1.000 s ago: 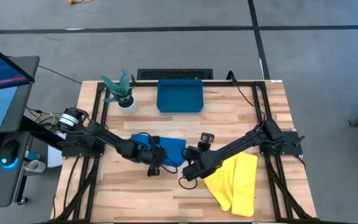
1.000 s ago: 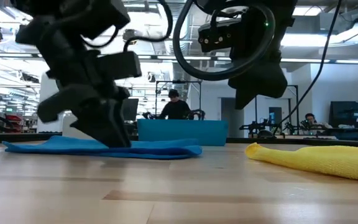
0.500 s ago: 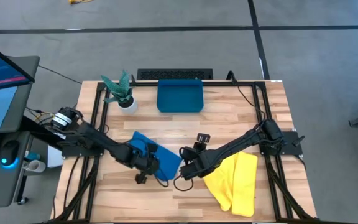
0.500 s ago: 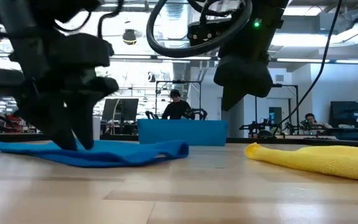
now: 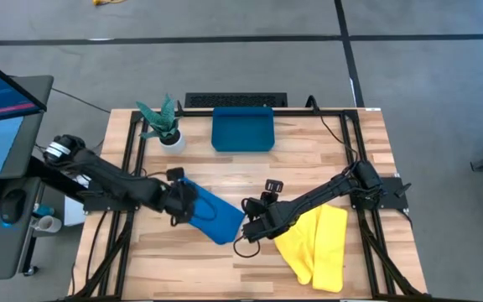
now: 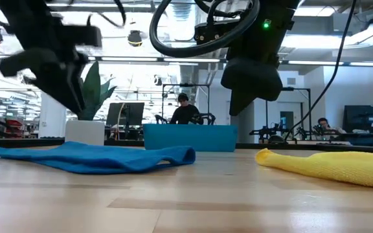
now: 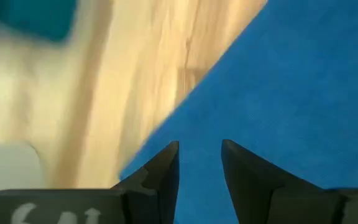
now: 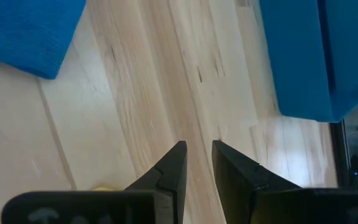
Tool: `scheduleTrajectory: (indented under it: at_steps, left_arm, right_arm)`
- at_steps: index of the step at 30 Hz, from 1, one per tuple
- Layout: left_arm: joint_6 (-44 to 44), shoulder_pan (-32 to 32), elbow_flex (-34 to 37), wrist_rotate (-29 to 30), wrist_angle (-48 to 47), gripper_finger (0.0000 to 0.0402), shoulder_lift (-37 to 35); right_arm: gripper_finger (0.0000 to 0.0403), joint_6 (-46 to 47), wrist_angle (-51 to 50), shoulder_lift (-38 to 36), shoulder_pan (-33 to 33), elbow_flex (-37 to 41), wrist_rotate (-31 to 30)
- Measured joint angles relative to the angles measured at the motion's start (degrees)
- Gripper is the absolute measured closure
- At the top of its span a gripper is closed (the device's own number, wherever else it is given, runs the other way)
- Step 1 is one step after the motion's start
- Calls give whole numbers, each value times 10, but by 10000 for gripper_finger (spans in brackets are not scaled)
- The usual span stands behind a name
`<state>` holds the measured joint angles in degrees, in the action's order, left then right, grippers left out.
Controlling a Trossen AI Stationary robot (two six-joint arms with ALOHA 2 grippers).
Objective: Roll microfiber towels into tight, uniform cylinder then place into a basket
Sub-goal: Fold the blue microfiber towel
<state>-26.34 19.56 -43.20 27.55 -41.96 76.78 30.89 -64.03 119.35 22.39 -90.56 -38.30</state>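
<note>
Blue towel [image 5: 212, 216] lay flat, unrolled, on the wooden table [image 5: 309, 151], mid-left. Left gripper [image 5: 184, 203] hovered above its left edge, fingers parted a little, nothing between them. Right gripper [image 5: 250, 225] hung over bare wood between the blue towel and the yellow towel [image 5: 321, 245], narrow gap, empty. Teal basket [image 5: 242, 129] sat at the far edge beside a potted plant [image 5: 164, 124], holding nothing.
</note>
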Motion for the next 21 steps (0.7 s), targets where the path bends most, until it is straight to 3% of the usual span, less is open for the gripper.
scheduleTrajectory:
  at_steps: [6,14,21]
  left_arm:
    - [-16,-82,57,-59,82,288,12]
    - [4,-143,101,-112,169,288,21]
    - [25,-158,104,-87,263,288,76]
  right_arm:
    - [305,1,0,0,0,0,7]
    - [305,1,3,0,0,0,9]
    - [305,1,0,0,0,0,9]
